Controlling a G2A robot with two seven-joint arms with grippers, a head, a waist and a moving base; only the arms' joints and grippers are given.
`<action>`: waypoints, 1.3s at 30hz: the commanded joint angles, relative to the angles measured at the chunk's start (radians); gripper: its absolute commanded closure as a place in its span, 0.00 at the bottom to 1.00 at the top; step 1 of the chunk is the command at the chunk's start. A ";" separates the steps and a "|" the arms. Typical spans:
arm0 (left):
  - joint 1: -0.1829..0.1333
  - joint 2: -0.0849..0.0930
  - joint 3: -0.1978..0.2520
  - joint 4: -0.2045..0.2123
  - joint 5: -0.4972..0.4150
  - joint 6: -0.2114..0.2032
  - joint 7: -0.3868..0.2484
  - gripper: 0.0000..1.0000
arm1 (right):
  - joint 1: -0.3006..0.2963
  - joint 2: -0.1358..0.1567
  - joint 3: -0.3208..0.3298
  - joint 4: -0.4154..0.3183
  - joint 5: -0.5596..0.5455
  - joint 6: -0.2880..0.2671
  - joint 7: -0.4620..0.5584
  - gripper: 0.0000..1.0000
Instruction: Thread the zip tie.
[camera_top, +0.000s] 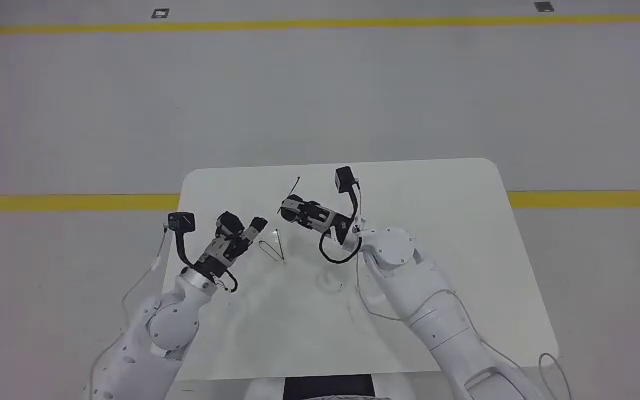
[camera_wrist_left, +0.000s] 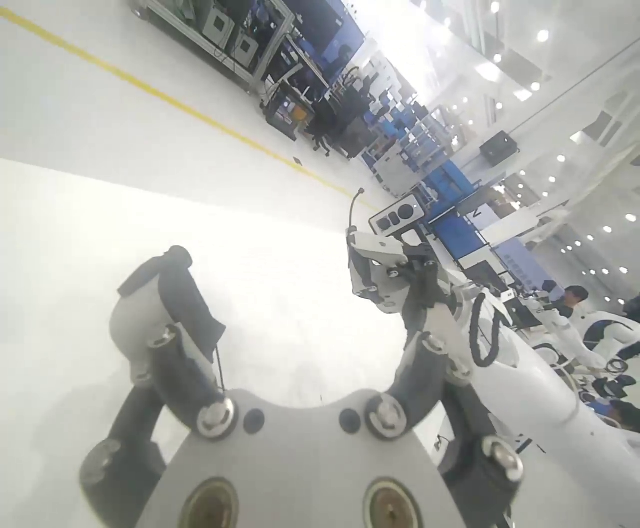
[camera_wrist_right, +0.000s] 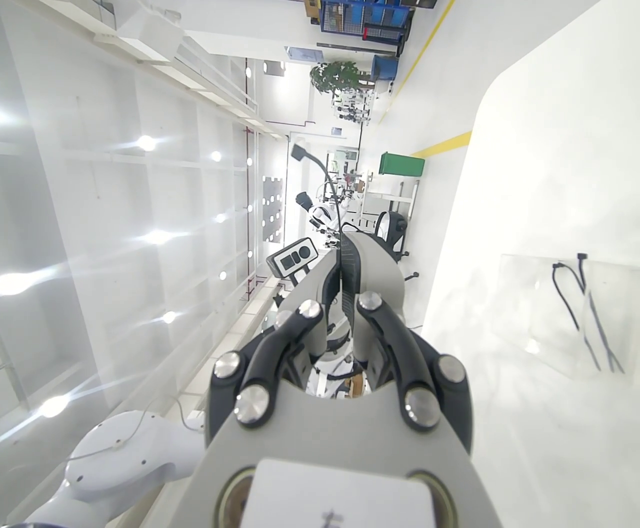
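Observation:
My right gripper (camera_top: 291, 208) (camera_wrist_right: 345, 245) is shut on a black zip tie (camera_wrist_right: 320, 165), held above the far part of the white table (camera_top: 450, 200), left of centre. The strap runs out past the fingertips and curves to its square head. In the top view the zip tie's free end (camera_top: 297, 184) sticks up toward the far side. My left gripper (camera_top: 245, 223) (camera_wrist_left: 295, 280) hovers just left of it, open, with nothing between its fingers. In the left wrist view the right gripper (camera_wrist_left: 375, 270) sits close beside one left finger, the zip tie (camera_wrist_left: 353, 210) rising from it.
Spare black zip ties (camera_wrist_right: 570, 295) (camera_top: 272, 247) lie on a clear tray (camera_wrist_right: 525, 280) on the table, just below and between the two grippers. Bare tabletop spreads to the right and toward the front edge.

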 joint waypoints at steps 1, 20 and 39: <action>0.000 0.000 0.000 0.000 0.000 0.000 0.000 0.00 | 0.000 0.000 0.000 0.000 0.000 0.000 0.000 1.00; -0.042 -0.008 0.070 0.111 0.727 0.116 0.480 0.00 | -0.024 0.020 0.011 -0.072 -0.048 0.084 -0.051 1.00; -0.085 -0.012 0.105 0.205 0.962 0.208 0.655 0.00 | -0.011 0.025 -0.005 -0.079 -0.019 0.124 -0.041 1.00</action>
